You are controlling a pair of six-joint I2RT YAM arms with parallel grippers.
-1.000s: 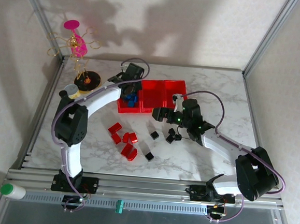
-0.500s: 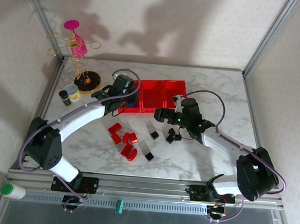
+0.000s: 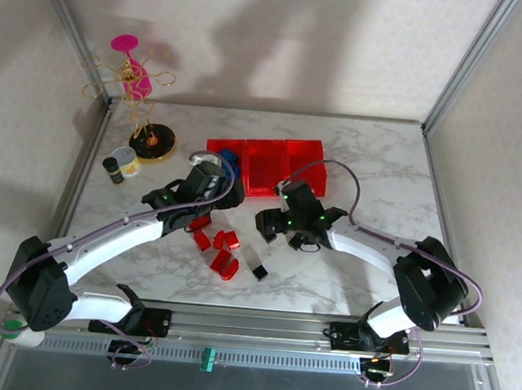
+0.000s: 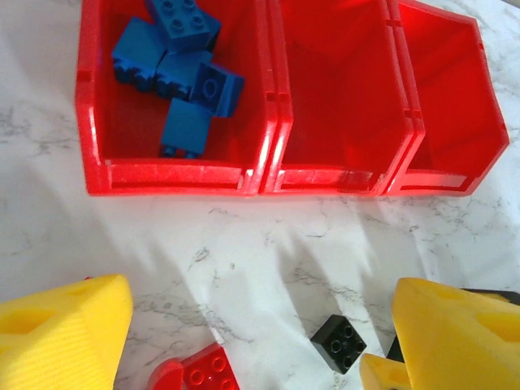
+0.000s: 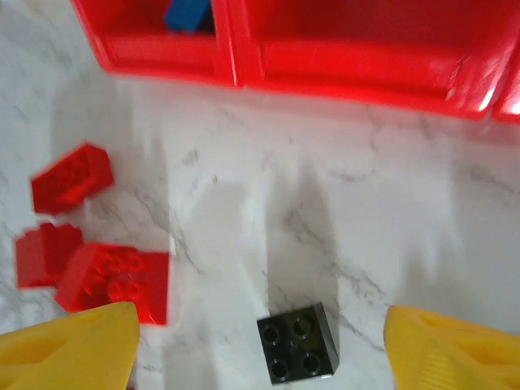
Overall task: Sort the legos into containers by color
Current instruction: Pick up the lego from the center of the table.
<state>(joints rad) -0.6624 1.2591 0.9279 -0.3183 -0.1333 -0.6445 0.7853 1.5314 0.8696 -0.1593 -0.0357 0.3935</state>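
Three joined red containers (image 3: pixel 265 166) stand mid-table. The left bin (image 4: pixel 97 122) holds several blue legos (image 4: pixel 183 77); the middle bin (image 4: pixel 325 175) and the right bin (image 4: pixel 479 122) look empty. Red legos (image 3: pixel 223 251) lie in a loose group in front, with black legos (image 3: pixel 259 272) to their right. My left gripper (image 3: pixel 213 200) hangs open over bare marble just before the bins, with a red lego (image 4: pixel 207 372) and a black lego (image 4: pixel 340 343) below it. My right gripper (image 5: pixel 260 349) is open, its yellow fingers (image 5: pixel 69 349) wide on either side of a black lego (image 5: pixel 298 341) that rests on the table.
A wire stand with a pink glass (image 3: pixel 133 75) rises from a round yellow-and-black base (image 3: pixel 152 141) at the back left. A small jar (image 3: pixel 124 159) and a dark bottle (image 3: pixel 112 171) stand beside it. Metal frame posts mark the table's corners.
My left arm has pulled back from the left bin to the marble in front of it, and its jaws have opened. My right gripper has come down over a black lego.
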